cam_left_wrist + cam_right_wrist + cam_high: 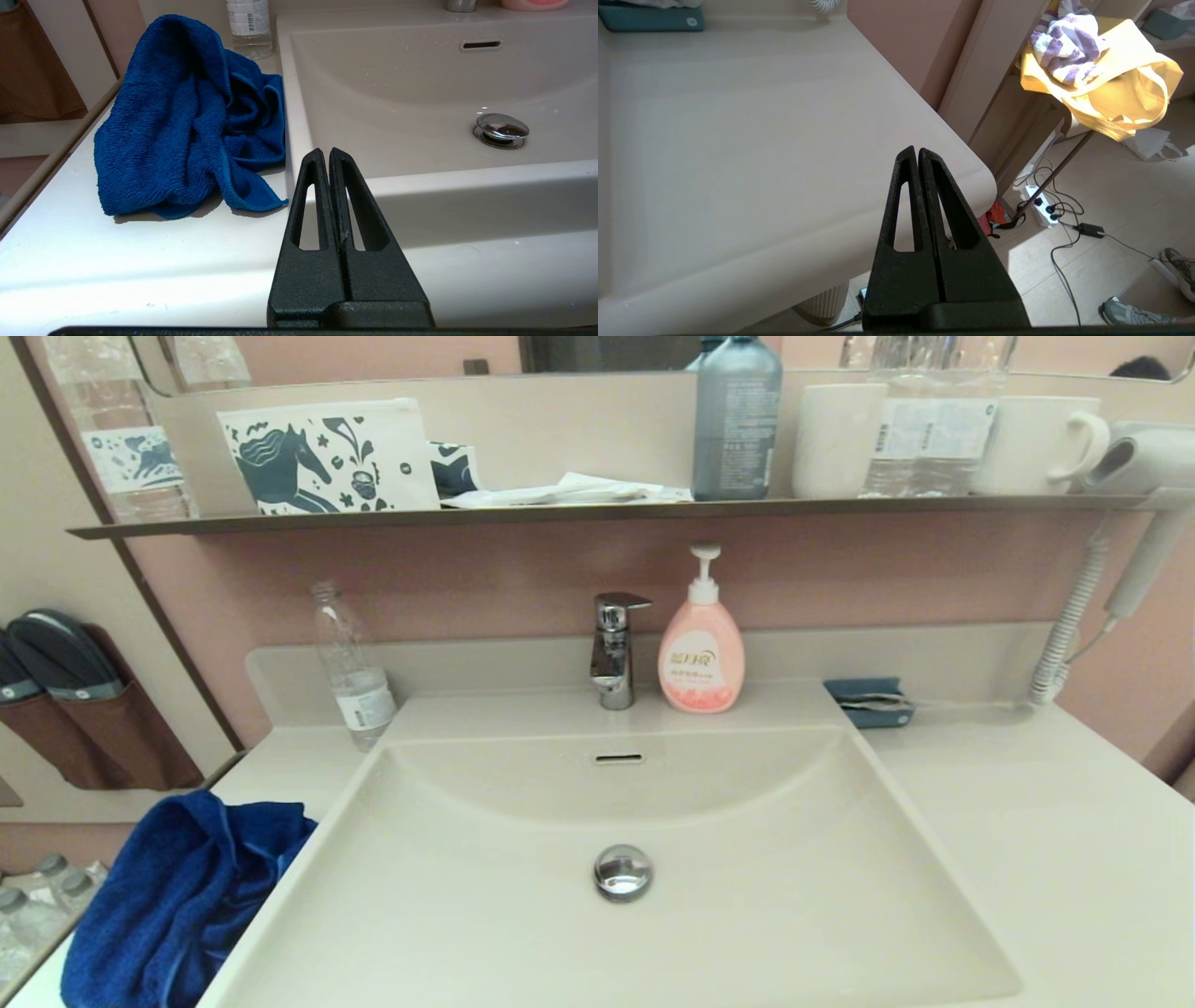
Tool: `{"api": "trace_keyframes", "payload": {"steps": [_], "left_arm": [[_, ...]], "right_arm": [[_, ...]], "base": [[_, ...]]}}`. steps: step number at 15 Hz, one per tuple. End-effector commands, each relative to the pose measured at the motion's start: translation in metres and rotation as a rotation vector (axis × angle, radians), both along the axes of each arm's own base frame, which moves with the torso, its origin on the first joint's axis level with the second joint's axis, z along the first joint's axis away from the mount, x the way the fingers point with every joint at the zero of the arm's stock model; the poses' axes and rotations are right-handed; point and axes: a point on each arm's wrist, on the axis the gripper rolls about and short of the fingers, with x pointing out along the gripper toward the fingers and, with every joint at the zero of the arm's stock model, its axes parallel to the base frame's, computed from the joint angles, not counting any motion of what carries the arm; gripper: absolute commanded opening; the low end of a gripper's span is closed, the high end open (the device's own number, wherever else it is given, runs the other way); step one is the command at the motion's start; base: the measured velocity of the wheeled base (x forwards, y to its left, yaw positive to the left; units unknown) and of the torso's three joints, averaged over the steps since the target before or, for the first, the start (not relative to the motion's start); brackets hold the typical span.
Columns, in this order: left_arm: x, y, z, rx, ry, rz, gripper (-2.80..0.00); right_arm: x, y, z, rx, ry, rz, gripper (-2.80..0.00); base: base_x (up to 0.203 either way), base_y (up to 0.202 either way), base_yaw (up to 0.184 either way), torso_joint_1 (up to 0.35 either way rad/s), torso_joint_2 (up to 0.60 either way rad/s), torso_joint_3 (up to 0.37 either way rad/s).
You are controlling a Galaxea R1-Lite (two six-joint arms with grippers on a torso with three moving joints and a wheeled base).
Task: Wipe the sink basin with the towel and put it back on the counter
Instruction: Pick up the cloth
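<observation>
The royal-blue towel (177,896) (187,121) lies crumpled on the counter (1046,821) (140,261) to the left of the sink basin (747,859) (397,102). A chrome drain plug (623,871) (502,128) sits in the basin's middle, with the overflow slot (619,759) above it. My left gripper (325,151) is shut and empty, hovering by the counter's front edge, near the towel's lower corner and apart from it. My right gripper (917,151) is shut and empty over the counter's (738,140) front right corner. Neither gripper shows in the head view.
A faucet (614,649), a pink soap pump (702,653) and a clear bottle (353,667) stand behind the basin. A small teal holder (870,701) (649,18) lies at the back right. A dark shelf (597,509) above carries bottles and cups. A hair dryer (1134,495) hangs at right.
</observation>
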Motion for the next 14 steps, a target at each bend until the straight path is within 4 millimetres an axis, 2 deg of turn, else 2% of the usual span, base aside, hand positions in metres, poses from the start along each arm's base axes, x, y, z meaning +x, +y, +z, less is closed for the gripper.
{"api": "trace_keyframes", "payload": {"steps": [1, 4, 7, 9, 14], "left_arm": [[0.000, 0.000, 0.000, 0.000, -0.001, 0.000, -2.80], [0.000, 0.000, 0.000, 0.000, -0.001, 0.000, -2.80], [0.000, 0.000, 0.000, 0.000, -0.001, 0.000, -2.80], [0.000, 0.000, 0.000, 0.000, -0.001, -0.001, -2.80], [0.000, 0.000, 0.000, 0.000, -0.001, 0.000, -2.80]], "right_arm": [[-0.005, 0.001, -0.006, -0.005, -0.010, -0.039, -2.80], [-0.012, 0.002, -0.021, -0.001, -0.040, -0.018, -2.80], [-0.020, 0.006, -0.043, 0.010, -0.107, 0.163, -2.80], [-0.014, 0.008, -0.053, 0.093, -0.161, 0.288, -2.80], [0.000, 0.012, -0.082, 0.150, -0.113, 0.442, -2.80]], "base": [[0.000, 0.000, 0.000, 0.000, 0.00, 0.000], [0.000, 0.000, 0.000, 0.000, 0.00, 0.000], [0.000, 0.000, 0.000, 0.000, 0.00, 0.000], [0.000, 0.000, 0.000, 0.000, 0.00, 0.000], [0.000, 0.000, 0.000, 0.000, 0.00, 0.000]]}}
